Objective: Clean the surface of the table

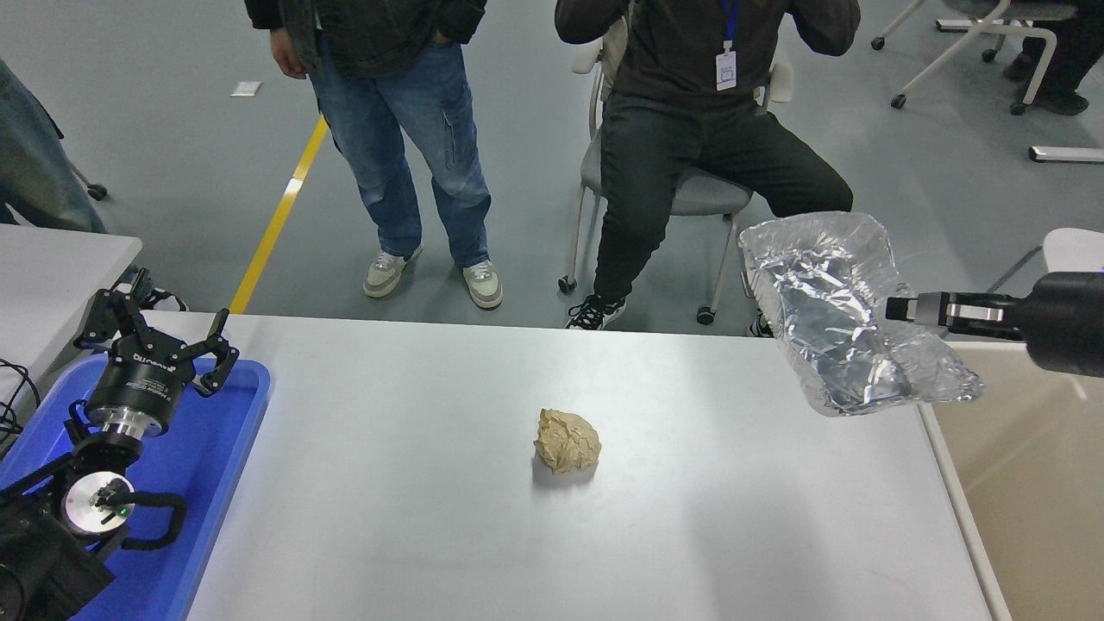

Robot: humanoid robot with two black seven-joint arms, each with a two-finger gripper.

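The white-grey table surface (pixel 414 517) fills the lower picture. A crumpled brown paper ball (pixel 567 441) lies near its middle. My right gripper (pixel 897 310) reaches in from the right edge, shut on the rim of a crumpled foil wrapper (pixel 832 310). It holds the wrapper in the air above the table's far right corner. My left gripper (pixel 159 332) stays parked at the lower left above the blue tray (pixel 211 466), fingers spread open and holding nothing.
A beige bin (pixel 1035 483) stands right of the table. One person stands and another sits on a chair (pixel 690 194) beyond the far edge. A smaller white table (pixel 52 267) is at the left.
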